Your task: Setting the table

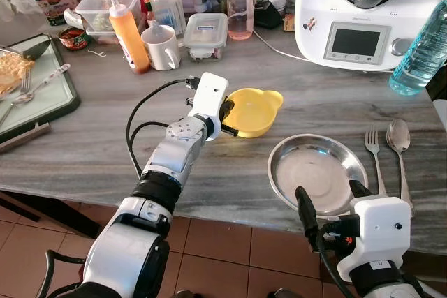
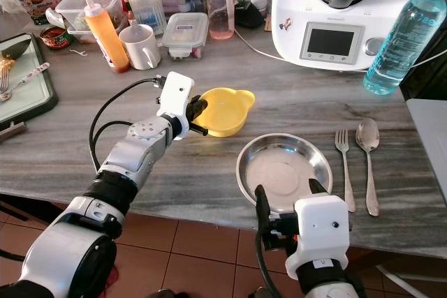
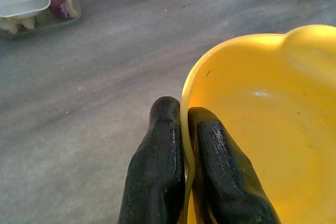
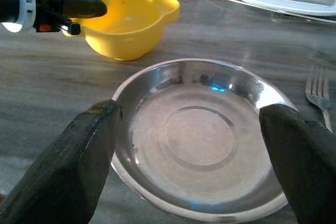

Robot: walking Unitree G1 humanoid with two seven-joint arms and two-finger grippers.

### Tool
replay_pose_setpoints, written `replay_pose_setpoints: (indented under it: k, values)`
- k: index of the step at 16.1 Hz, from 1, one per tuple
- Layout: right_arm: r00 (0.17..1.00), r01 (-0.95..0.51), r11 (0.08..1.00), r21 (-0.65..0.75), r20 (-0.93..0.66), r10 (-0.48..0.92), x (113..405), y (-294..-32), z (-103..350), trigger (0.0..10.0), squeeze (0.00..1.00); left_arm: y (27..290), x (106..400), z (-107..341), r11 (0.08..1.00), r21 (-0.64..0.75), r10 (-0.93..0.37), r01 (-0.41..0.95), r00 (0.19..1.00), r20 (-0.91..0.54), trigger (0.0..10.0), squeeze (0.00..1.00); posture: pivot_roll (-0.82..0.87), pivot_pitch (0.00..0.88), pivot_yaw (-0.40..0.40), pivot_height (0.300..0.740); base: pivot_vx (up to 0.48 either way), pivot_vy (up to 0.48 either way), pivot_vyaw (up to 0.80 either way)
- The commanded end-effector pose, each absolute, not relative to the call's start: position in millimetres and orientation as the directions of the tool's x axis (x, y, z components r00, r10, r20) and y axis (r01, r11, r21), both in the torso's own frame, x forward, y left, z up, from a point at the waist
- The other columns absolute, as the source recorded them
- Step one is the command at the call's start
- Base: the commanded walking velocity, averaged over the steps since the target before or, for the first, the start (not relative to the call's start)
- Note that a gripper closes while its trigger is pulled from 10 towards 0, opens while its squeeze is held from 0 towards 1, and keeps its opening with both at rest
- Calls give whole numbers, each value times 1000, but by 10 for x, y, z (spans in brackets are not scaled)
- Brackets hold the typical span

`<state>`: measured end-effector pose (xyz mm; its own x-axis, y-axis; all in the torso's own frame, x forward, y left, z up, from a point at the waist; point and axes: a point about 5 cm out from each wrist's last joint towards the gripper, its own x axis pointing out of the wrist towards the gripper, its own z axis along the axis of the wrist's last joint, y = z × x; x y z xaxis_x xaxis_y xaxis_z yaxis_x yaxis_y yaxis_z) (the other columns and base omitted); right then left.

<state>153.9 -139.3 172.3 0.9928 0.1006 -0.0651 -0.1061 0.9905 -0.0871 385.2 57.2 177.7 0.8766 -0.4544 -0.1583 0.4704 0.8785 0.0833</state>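
Note:
A yellow bowl [image 1: 257, 109] with small ear-shaped handles rests on the marble counter [image 1: 105, 151]. My left gripper [image 1: 228, 118] is shut on its near-left rim, one finger inside the bowl [image 3: 262, 129] and one outside. Right of it lies a round steel plate [image 1: 318, 172]. My right gripper [image 1: 332, 200] hangs open at the plate's near edge, its fingers [image 4: 84, 156] spread a little over half as wide as the plate [image 4: 202, 135]. A fork [image 1: 375, 155] and a spoon [image 1: 399, 144] lie side by side right of the plate.
At the back stand a white kitchen machine [image 1: 363, 15], a water bottle [image 1: 419, 50], a white mug [image 1: 162, 47], an orange sauce bottle [image 1: 128, 33] and lidded containers [image 1: 206, 33]. A green tray [image 1: 31, 88] with cutlery sits far left. The counter's front edge runs just before my right wrist.

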Motion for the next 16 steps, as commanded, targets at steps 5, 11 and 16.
replay_pose_setpoints:
  k: [5, 11, 16]
  values:
    - [990, -120, 988, -96, -85, 112, 1545, -1392, 1707, 10000, 0, 644, 3744, 1565, 877, 41, -450, 478, 849, -277, 10000, 0, -75, 169, 57, 714, 0, 0, 0]
    - [990, -120, 988, -97, -84, 112, 1559, -1392, 1707, 10000, 0, 467, 3572, 1571, 830, -11, -536, 558, 791, -297, 10000, 0, -76, 162, 55, 714, 0, 0, 0]
    - [990, -122, 987, -101, -79, 115, 1579, -1384, 1713, 10000, 0, 385, 3490, 1562, 815, -23, -557, 578, 773, -302, 10000, 0, -76, 161, 56, 714, 0, 0, 0]
